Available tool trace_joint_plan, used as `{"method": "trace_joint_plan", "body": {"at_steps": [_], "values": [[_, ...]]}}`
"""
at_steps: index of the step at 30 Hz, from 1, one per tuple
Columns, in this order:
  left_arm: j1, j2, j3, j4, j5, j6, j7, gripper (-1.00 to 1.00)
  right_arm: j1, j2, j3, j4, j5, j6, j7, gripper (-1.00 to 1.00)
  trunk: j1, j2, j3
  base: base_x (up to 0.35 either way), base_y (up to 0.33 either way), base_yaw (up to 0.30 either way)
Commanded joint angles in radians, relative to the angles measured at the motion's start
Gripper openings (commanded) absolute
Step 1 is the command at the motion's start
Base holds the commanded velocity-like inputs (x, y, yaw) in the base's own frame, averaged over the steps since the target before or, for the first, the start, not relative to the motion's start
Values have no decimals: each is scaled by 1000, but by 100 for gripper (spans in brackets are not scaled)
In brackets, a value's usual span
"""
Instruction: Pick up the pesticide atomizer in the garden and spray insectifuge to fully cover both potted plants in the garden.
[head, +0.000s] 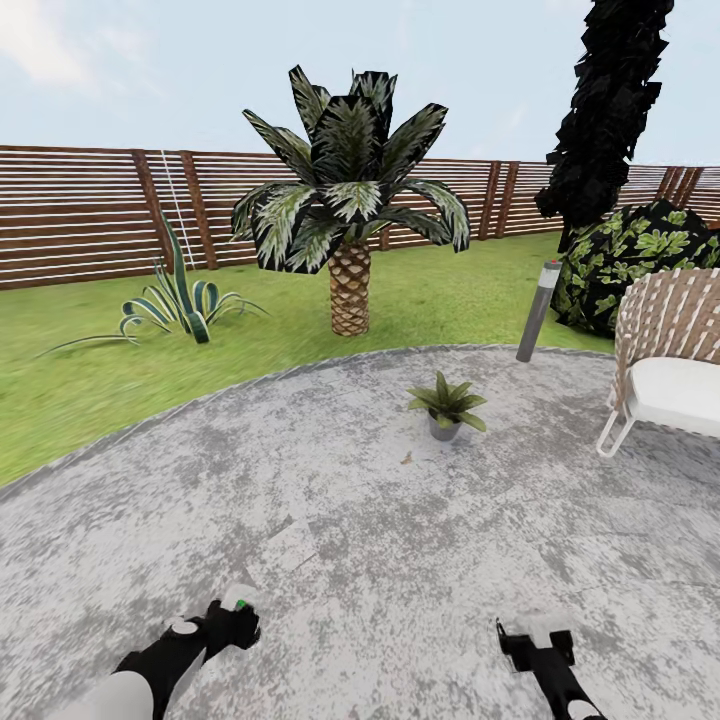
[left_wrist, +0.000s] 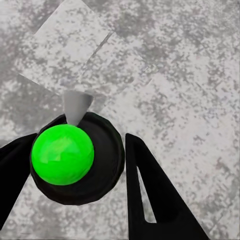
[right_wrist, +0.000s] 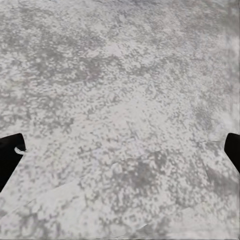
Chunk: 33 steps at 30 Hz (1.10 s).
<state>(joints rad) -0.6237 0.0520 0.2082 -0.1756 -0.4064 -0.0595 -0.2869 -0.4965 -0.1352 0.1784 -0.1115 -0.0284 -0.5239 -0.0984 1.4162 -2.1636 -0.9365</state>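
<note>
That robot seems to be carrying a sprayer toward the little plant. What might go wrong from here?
1. The dark sprayer with the bright green cap sits between the left gripper fingers; a loose hold might drop it on the grey paved patio.
2. The small potted plant with pointed green leaves is still far ahead, so mist may fall short.
3. The white woven chair stands nearby and might catch spray.

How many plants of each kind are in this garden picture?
Potted plant: 1
Palm: 1
Spiky striped plant: 1
Dark tall tree: 1
Leafy bush: 1
Total: 5
</note>
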Motion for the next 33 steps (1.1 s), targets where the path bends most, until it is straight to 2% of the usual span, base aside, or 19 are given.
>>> {"method": "trace_joint_plan", "body": {"at_steps": [1, 3, 4, 17, 23, 27, 29, 33], "values": [[9, -7, 8, 1, -7, -9, 25, -100, 0, -4, 11, 8, -27, -2, -6, 100, 0, 0, -1, 37, -23, 0], [20, -20, 5, -4, -6, -15, 45, -100, 1, -8, 12, 30, -46, -1, -6, 100, 0, 0, -1, 140, -94, 0], [24, -41, 3, -16, -5, -4, 54, -100, 1, -10, 12, 44, -54, -1, -6, 100, 0, 0, -1, 259, -155, 0], [24, -59, 5, -36, -4, 0, 54, -100, 1, 0, 16, 49, -51, -1, -1, 100, 0, 0, -1, 283, -158, 0], [24, -77, 3, -38, -6, 1, 54, -100, 1, 2, 16, 50, -50, -1, -1, 100, 0, 0, -1, 258, -185, 0], [24, -78, 2, -38, -6, 3, 54, -100, 1, 2, 16, 50, -50, -1, 0, 100, 0, 0, -1, 234, -202, 0], [23, -78, 2, -39, -6, 47, 54, -100, 1, 2, 16, 50, -50, -1, 1, 100, 0, 0, -1, 233, -203, 0], [23, -79, 2, -39, -5, 58, 54, -100, 1, 2, 16, 50, -50, -1, 0, 100, 0, 0, -1, 242, -203, 0]]}}
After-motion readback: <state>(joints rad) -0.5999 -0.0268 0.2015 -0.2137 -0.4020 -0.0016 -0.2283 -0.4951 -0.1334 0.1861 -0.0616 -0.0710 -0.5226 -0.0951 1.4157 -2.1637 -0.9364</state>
